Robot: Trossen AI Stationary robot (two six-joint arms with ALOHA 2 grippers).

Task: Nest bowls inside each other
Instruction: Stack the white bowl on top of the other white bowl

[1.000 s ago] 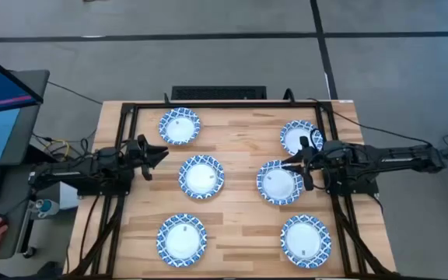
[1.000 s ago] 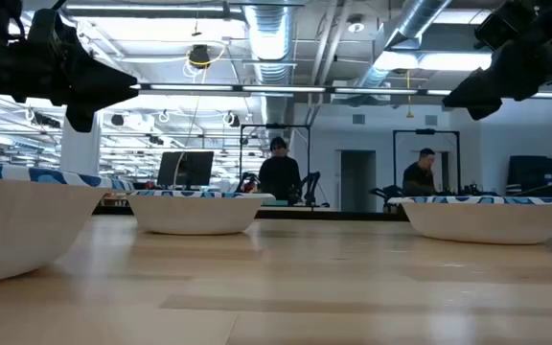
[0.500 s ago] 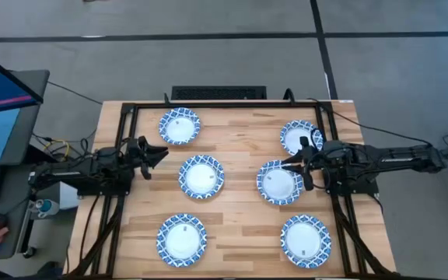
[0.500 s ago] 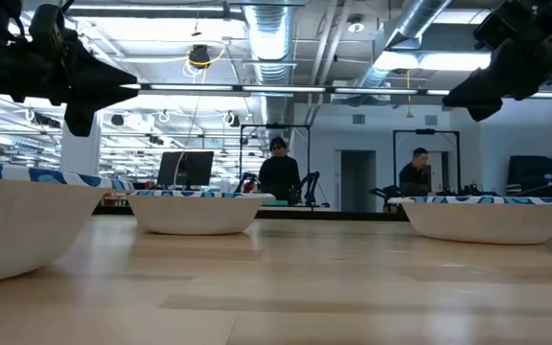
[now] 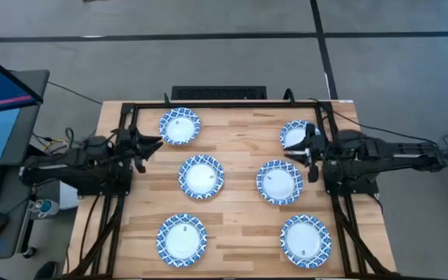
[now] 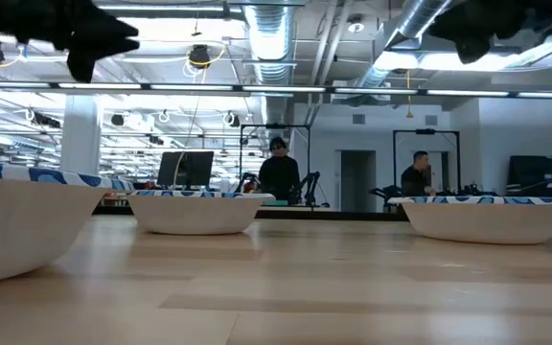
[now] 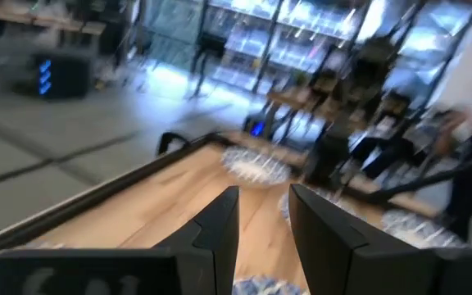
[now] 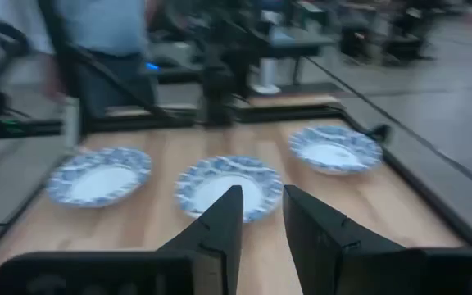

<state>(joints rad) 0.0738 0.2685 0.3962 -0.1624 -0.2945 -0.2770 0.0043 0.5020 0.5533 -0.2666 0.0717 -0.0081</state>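
Six blue-rimmed white bowls stand apart on their bases on the wooden table: far left point(image 5: 180, 126), middle left point(image 5: 201, 177), near left point(image 5: 182, 238), far right point(image 5: 296, 137), middle right point(image 5: 278, 181), near right point(image 5: 306, 239). My left gripper point(image 5: 156, 141) point(image 7: 263, 192) hovers open by the left edge, between the far-left and middle-left bowls. My right gripper point(image 5: 292, 155) point(image 8: 262, 192) hovers open between the far-right and middle-right bowls. Both are high above the table in the low view, left gripper point(image 6: 103, 38) and right gripper point(image 6: 477, 24).
A black frame point(image 5: 224, 103) runs along the table's far edge and down both sides. A monitor point(image 5: 2, 109) stands beyond the left edge. People sit far off in the room point(image 6: 279, 177). Bare wood lies down the table's middle point(image 5: 239, 210).
Both grippers have risen, climbing toward the top of the low view. From above, my left gripper has shifted slightly toward the table's far edge and so has my right gripper, off the middle-right bowl. No bowl has moved.
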